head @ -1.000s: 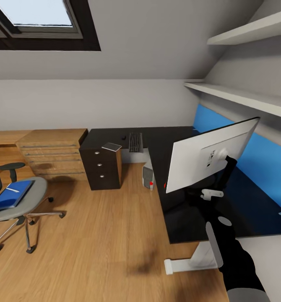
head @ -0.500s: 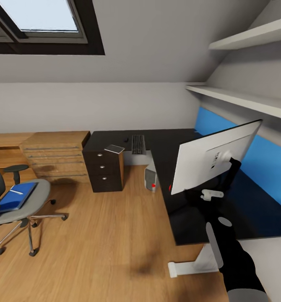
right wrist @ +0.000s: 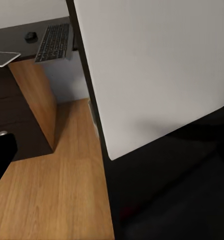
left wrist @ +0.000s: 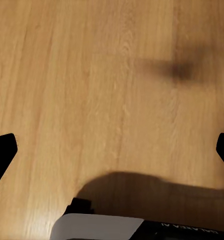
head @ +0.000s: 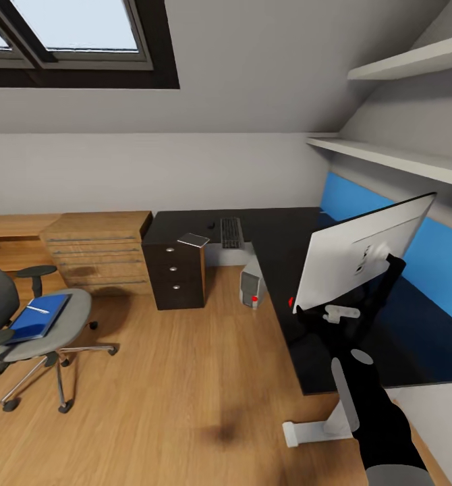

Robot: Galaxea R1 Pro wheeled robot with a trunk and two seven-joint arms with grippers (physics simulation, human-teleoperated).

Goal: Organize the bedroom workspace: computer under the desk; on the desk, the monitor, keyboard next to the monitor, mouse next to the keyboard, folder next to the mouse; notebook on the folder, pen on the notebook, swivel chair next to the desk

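The monitor stands on the black desk with its white back towards me. My right gripper is just in front of its stem, open, with one fingertip showing. Far along the desk lie the keyboard, the mouse and a flat grey notebook. The pale computer sits under the desk. At left the swivel chair carries the blue folder, with the white pen on it. My left gripper hangs open over bare floor.
A dark drawer unit stands under the desk's far end, and a light wooden drawer chest is beside it against the wall. White shelves run above the blue back panel. Open wooden floor lies between the chair and the desk.
The whole view has slid to the right, so the camera has moved. Desk, monitor and chair keep their places relative to each other. My right arm has not moved in the view.
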